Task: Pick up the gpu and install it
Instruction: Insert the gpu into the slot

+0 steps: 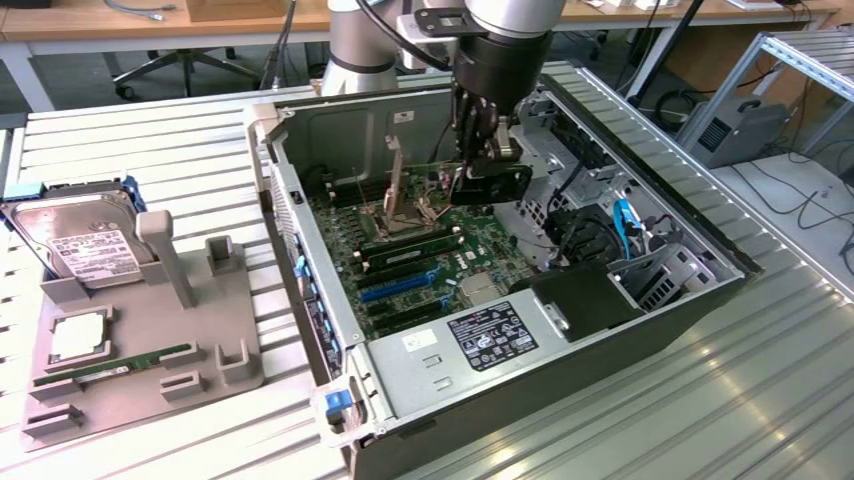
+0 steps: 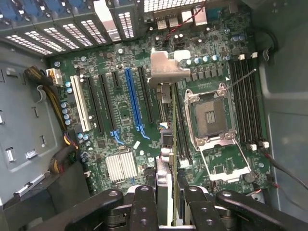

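The end effector (image 2: 168,185) is clamping the gpu (image 2: 165,161) edge-on over the motherboard (image 2: 103,139) — holding it upright and square to the expansion slots (image 2: 134,103) is looking essential.

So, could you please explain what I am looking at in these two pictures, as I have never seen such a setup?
This is one robot arm working on an open grey computer case, which lies on a ribbed metal table. One picture comes from a camera standing off the arm; the other from a camera on its wrist, looking past the black fingers at the green motherboard. Those fingers grip the gpu, a thin flat expansion card with a silver metal bracket, held edge-on over the motherboard. On the exterior view's left, a grey holder carries a boxy silver hard drive and a narrow green memory stick.
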Controlling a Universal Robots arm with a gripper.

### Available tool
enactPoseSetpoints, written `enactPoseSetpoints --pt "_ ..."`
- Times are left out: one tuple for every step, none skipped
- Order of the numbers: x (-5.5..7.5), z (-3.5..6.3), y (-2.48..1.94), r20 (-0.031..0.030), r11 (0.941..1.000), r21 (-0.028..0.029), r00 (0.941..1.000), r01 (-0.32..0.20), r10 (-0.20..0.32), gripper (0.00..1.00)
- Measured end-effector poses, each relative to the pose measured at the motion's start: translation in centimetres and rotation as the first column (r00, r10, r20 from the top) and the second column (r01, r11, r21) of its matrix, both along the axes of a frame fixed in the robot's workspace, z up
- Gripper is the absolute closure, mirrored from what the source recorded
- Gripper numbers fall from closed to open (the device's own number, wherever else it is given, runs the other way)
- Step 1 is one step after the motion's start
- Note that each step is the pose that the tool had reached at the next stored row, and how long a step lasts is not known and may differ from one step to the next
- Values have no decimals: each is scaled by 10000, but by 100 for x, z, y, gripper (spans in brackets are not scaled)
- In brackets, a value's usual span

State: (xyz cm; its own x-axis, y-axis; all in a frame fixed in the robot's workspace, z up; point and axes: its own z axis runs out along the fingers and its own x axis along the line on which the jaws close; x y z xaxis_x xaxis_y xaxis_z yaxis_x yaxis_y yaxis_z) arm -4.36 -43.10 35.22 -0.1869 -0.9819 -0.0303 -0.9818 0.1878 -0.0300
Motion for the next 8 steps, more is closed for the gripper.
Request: enactPoseSetpoints --pt "0 0 0 0 10000 0 10000 -41 41 73" --pt "0 0 0 0 10000 0 10000 -90 90 73" --pt "0 0 0 0 9999 0 9999 -136 136 73" --pt "0 0 0 0 9998 0 9998 -181 181 73" --pt "0 0 0 0 9997 0 9997 -226 226 73" --pt "0 0 0 0 9996 0 9996 -273 273 73" --pt "0 0 0 0 9995 0 9995 -317 317 73" --pt "0 0 0 0 9993 0 9993 -363 363 73"
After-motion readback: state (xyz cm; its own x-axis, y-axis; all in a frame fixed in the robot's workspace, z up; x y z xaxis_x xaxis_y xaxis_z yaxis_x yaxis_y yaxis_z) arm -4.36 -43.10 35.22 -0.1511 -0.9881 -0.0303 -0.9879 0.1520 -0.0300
